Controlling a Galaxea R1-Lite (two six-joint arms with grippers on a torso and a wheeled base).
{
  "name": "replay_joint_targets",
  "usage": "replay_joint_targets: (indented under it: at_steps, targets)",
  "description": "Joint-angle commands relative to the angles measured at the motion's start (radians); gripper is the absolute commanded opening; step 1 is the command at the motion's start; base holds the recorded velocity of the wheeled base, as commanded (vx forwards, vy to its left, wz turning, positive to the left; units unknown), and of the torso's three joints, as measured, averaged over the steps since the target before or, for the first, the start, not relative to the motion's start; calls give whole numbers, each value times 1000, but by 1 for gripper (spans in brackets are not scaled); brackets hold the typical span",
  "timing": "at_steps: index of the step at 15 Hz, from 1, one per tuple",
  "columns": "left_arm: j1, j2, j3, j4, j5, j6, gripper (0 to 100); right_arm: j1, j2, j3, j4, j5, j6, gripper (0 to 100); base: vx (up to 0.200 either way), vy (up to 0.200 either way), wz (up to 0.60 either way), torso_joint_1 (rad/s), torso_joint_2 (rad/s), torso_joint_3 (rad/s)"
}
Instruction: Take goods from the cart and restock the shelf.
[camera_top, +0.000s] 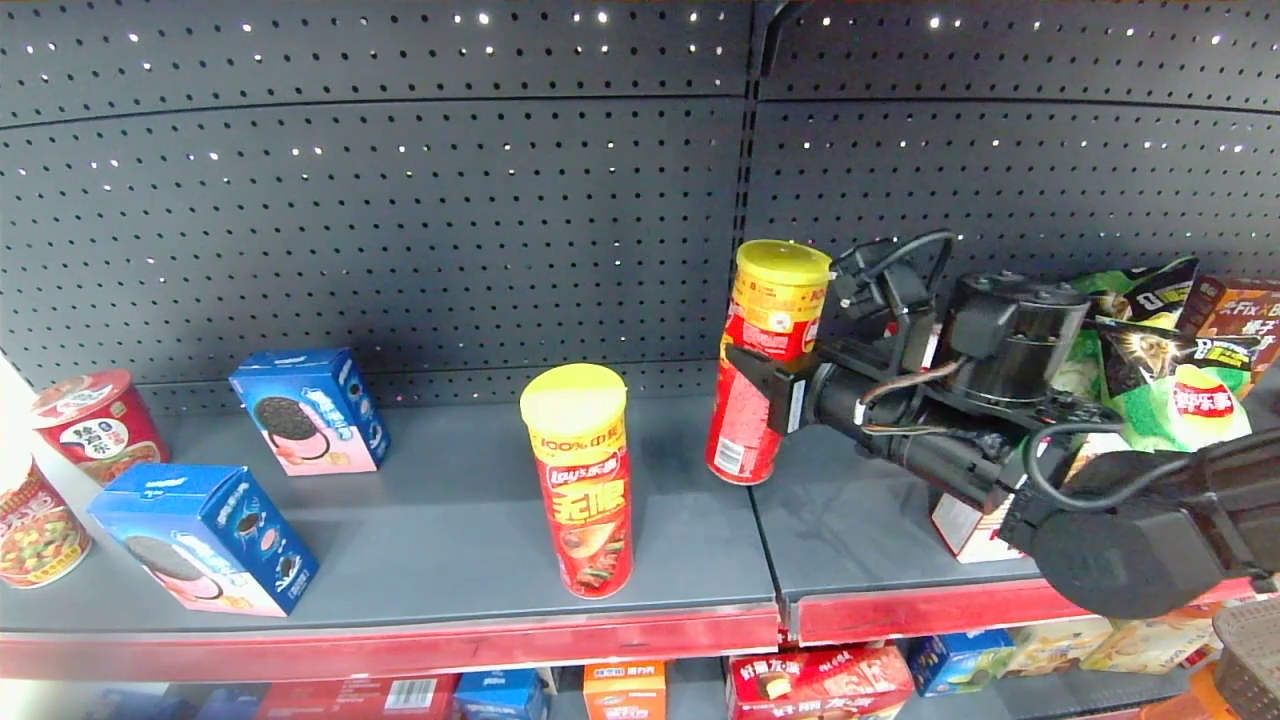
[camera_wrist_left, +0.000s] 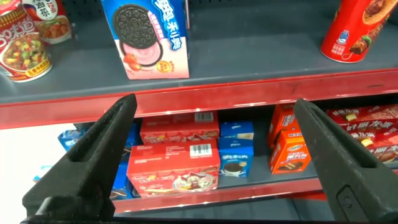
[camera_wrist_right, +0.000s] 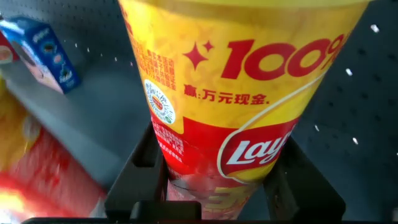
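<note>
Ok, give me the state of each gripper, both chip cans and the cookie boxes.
Right gripper, shut on the held chip can.
Held chip can, lidded, tilted, base near the shelf.
Front chip can, lidded, upright on the shelf.
Left gripper, open, empty.
Front cookie box, closed, upright.
Rear cookie box, closed, upright.

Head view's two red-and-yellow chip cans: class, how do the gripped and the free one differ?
The gripped can leans, clamped by the right gripper; the free can stands upright. The gripped can is farther back on the grey shelf, the free can near its front. Both have yellow lids.
</note>
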Motion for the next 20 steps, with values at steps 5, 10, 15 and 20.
replay_joint_targets:
  at_steps: [5,10,15,20]
  targets:
    - [0,4,0,0,0,0,100,39,141,-183,74,32,-6,0,0,0,0,0,0,0]
    - [0,4,0,0,0,0,100,39,242,-337,77,39,-9,0,0,0,0,0,0,0]
    - [0,4,0,0,0,0,100,39,308,-376,86,39,-9,0,0,0,0,0,0,0]
    - [0,4,0,0,0,0,100,32,344,-448,108,45,-23,0,0,0,0,0,0,0]
